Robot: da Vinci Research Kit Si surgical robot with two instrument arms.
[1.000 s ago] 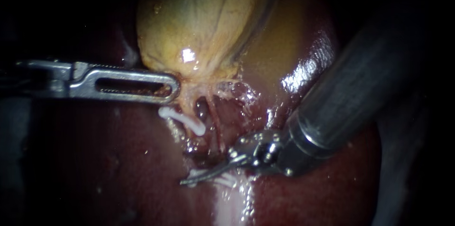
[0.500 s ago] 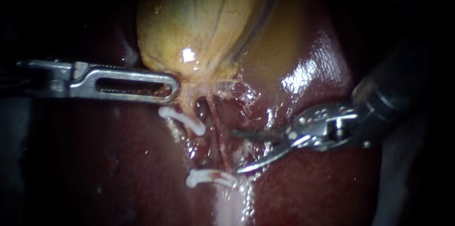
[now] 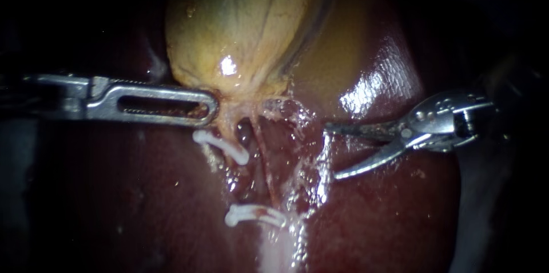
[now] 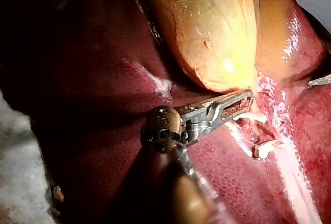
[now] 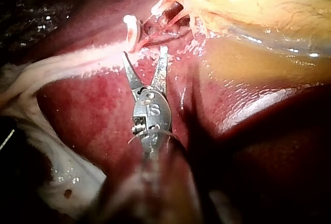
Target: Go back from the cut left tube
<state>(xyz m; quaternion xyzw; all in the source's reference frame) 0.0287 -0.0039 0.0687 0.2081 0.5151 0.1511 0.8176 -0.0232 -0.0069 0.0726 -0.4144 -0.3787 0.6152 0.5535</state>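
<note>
Wet, dark-red liver for a bed on every side, with the yellow gallbladder lying on it. In from the left, the left instrument, slotted jaws closed down on the gallbladder's narrow lower end and holding it. Just below those jaw tips, a white clip across the upper stump of the cut left tube. Further off from them, a second white clip on the lower stump, with a gap between the two. Beside that gap, on the right instrument's side, a thin red strand running past it. In from the right, the right instrument, two slim blades spread in a clear V, gripping nothing, tips over bare glistening liver. Clear of both clips, touching neither. From the right wrist: right instrument parted the same way, second white clip a little ahead of one blade tip, no contact. From the left wrist: left instrument clamped at the gallbladder's base, both clips just beyond the jaws.
</note>
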